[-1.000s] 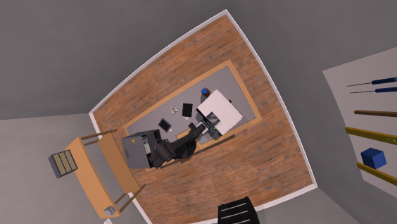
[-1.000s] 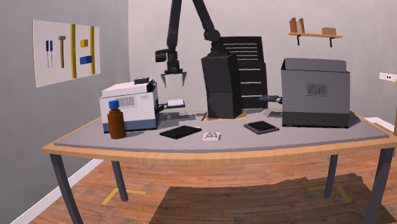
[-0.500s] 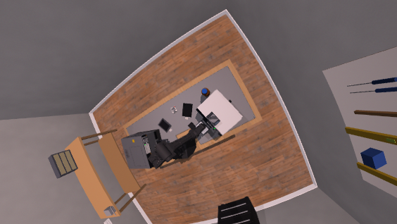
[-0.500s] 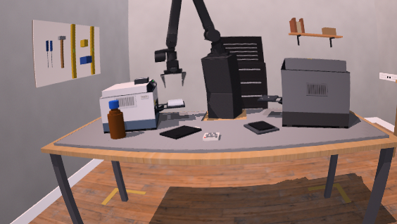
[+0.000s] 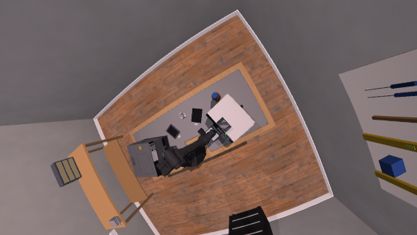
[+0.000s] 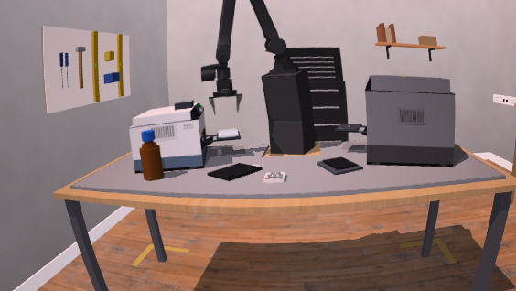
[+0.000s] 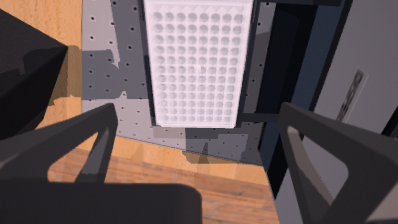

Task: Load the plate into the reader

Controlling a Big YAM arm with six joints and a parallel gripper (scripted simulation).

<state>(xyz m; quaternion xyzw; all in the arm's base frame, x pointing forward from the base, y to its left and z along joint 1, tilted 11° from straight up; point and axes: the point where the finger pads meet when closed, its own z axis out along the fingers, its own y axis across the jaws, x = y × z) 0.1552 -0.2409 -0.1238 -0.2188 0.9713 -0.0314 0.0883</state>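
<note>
A white lidded well plate (image 6: 228,133) (image 7: 197,60) lies on the dark stage that sticks out of the white dispenser (image 6: 168,140) (image 5: 234,114). My gripper (image 6: 225,104) (image 7: 197,111) is open and empty. It hangs above the plate, pointing down, with clear air between the fingers and the lid. The grey reader (image 6: 409,121) (image 5: 143,158) stands at the other end of the bench, with its empty dark stage (image 6: 349,128) sticking out toward the middle. A flat black pad (image 6: 234,171) (image 5: 197,114) and a black raised nest (image 6: 339,165) (image 5: 172,131) lie on the deck; I cannot read their names.
A brown bottle with a blue cap (image 6: 151,156) (image 5: 215,96) stands in front of the dispenser. A small white item (image 6: 274,177) (image 5: 182,114) lies near the front edge. The arm's black pedestal (image 6: 288,114) stands between the two machines.
</note>
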